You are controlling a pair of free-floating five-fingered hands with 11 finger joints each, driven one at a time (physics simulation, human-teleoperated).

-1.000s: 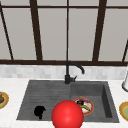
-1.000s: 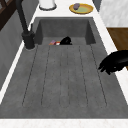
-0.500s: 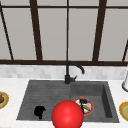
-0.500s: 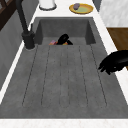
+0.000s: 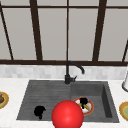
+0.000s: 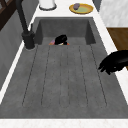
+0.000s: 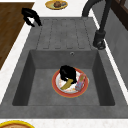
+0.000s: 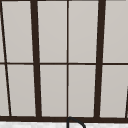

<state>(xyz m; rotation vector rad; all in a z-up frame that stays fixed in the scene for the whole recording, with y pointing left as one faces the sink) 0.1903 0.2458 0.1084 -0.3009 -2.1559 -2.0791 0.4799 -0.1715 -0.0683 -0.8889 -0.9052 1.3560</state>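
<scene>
Right side view, nearest first: the red-rimmed round white plate lies on the floor of the grey sink basin, carrying a yellowish food piece and a small bluish-pink packet. The right hand rests on it, fingers apparently curled over the food, though I cannot tell if they pinch. A weak hold could drop the food. Farther off, the left hand hangs over the ribbed draining board, fingers loosely curled.

Even, flat light — soft blur
</scene>
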